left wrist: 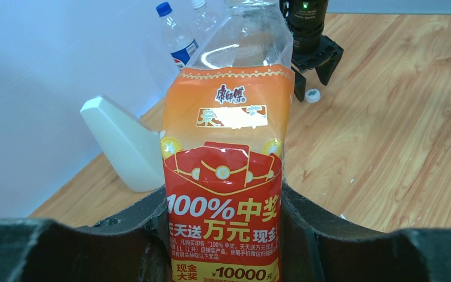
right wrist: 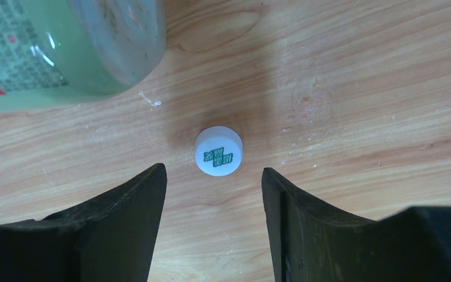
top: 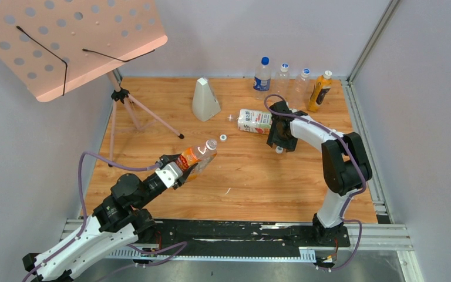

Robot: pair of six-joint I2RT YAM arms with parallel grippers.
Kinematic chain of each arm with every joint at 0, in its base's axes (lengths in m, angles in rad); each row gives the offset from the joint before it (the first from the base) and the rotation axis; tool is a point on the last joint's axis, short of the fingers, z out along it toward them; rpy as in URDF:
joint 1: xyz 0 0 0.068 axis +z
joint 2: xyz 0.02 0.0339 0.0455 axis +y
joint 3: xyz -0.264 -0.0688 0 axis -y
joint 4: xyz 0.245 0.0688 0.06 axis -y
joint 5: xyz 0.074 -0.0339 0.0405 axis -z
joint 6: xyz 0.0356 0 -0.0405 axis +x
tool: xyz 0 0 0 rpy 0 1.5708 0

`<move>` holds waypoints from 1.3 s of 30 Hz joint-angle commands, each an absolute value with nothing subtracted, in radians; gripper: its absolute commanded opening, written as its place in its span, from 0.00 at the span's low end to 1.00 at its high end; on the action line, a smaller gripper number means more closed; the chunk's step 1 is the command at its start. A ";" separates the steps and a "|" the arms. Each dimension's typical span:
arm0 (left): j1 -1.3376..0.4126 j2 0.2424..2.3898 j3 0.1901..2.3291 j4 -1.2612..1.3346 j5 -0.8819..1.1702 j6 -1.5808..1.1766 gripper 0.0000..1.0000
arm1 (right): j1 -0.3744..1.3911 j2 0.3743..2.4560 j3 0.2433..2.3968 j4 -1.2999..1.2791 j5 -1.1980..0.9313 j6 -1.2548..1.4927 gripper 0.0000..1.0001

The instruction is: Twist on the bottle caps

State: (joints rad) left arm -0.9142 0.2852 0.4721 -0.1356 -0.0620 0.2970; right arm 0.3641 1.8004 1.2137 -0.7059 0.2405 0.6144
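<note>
My left gripper [top: 183,167] [left wrist: 223,235] is shut on the smaller clear bottle [top: 197,156] [left wrist: 226,147] with the orange label. It holds the bottle tilted above the table, mouth toward the far right. One white cap [top: 224,138] lies on the wood just beyond that mouth. The larger bottle [top: 253,120] [right wrist: 64,47] with the green-white-orange label lies on its side further back. My right gripper [top: 280,145] [right wrist: 214,170] [left wrist: 314,64] points down beside it, open. A second white cap [right wrist: 218,151] [top: 279,150] [left wrist: 312,95] with green print sits on the table just past its fingertips, untouched.
A white cone-shaped object [top: 205,100] [left wrist: 123,141] stands at the back middle. Along the back wall stand a blue-labelled bottle [top: 262,73] [left wrist: 176,35], two clear bottles [top: 282,73] and an orange juice bottle [top: 320,91]. A pink perforated stand [top: 70,41] on a tripod [top: 129,108] overhangs the left.
</note>
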 commanded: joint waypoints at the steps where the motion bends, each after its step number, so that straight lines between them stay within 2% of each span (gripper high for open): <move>1: -0.913 0.292 0.503 -0.109 -0.074 0.320 0.36 | 0.343 1.833 1.259 -0.697 0.226 0.601 0.59; 10: -0.913 0.255 0.479 -0.080 -0.079 0.315 0.39 | 0.317 1.861 1.235 -0.668 0.189 0.603 0.50; 16: -0.911 0.277 0.469 -0.071 -0.127 0.310 0.39 | 0.318 1.839 1.213 -0.668 0.180 0.606 0.40; 27: -0.911 0.299 0.476 -0.122 -0.056 0.359 0.35 | 0.328 1.694 1.115 -0.663 0.111 0.577 0.04; 32: -0.911 0.306 0.481 -0.151 0.003 0.382 0.31 | 0.387 1.565 1.086 -0.663 0.085 0.515 0.00; 39: -0.911 0.337 0.497 -0.180 0.109 0.377 0.28 | 0.485 1.330 1.092 -0.664 0.017 0.392 0.00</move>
